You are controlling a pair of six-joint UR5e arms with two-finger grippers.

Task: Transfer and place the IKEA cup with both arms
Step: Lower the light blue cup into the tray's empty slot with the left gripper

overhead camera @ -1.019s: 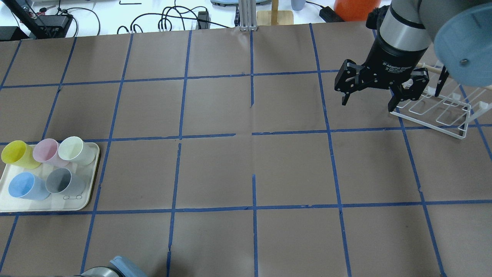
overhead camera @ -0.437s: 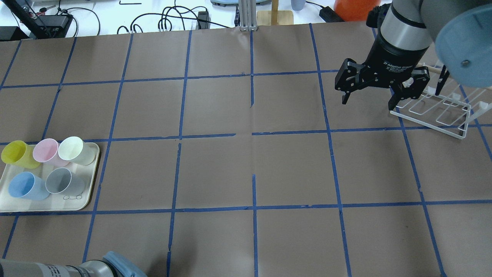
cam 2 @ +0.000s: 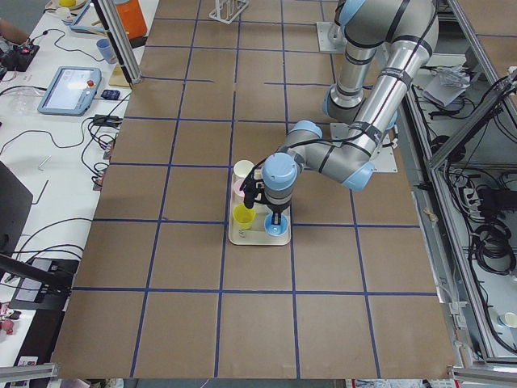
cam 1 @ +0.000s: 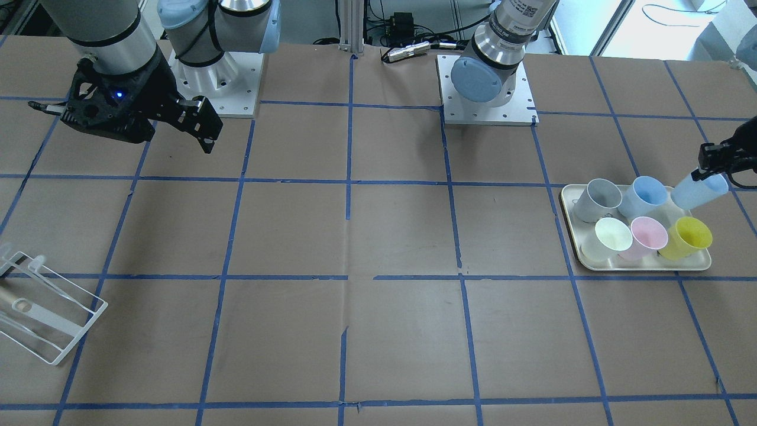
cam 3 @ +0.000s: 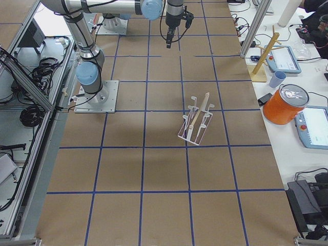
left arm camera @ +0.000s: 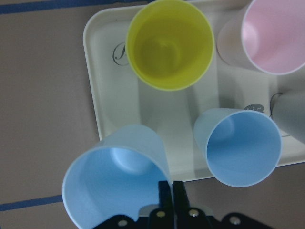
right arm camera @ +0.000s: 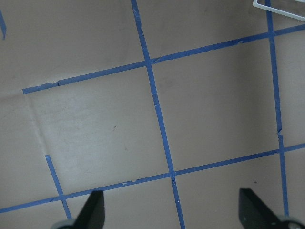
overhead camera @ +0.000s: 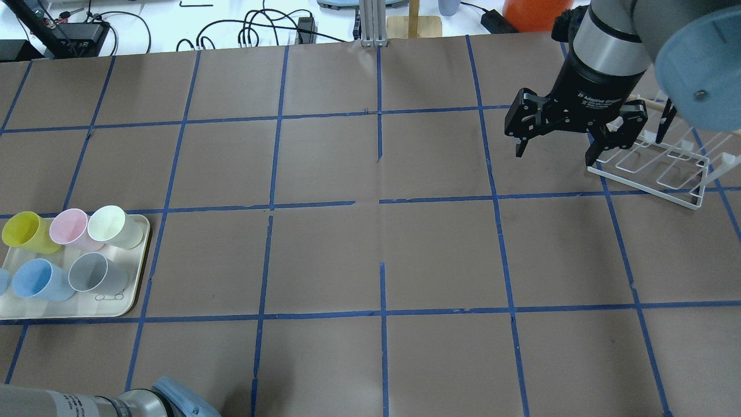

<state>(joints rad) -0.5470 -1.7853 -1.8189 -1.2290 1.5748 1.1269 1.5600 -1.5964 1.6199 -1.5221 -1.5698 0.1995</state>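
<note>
My left gripper is shut on the rim of the pale light-blue IKEA cup and holds it tilted over the near end of the cream tray. In the left wrist view the fingers pinch the cup's wall, with the cup above the tray's corner. A near-twin blue cup stands on the tray beside it. In the overhead view only a sliver of the held cup shows at the left edge. My right gripper is open and empty, hovering far off at the right.
On the tray stand the twin blue cup, a grey cup, a yellow cup, a pink cup and a cream cup. A white wire rack stands just right of the right gripper.
My left arm has come further into the overhead view at the bottom left, and a sliver of the held blue cup now shows at the left edge. The right gripper has barely moved.
</note>
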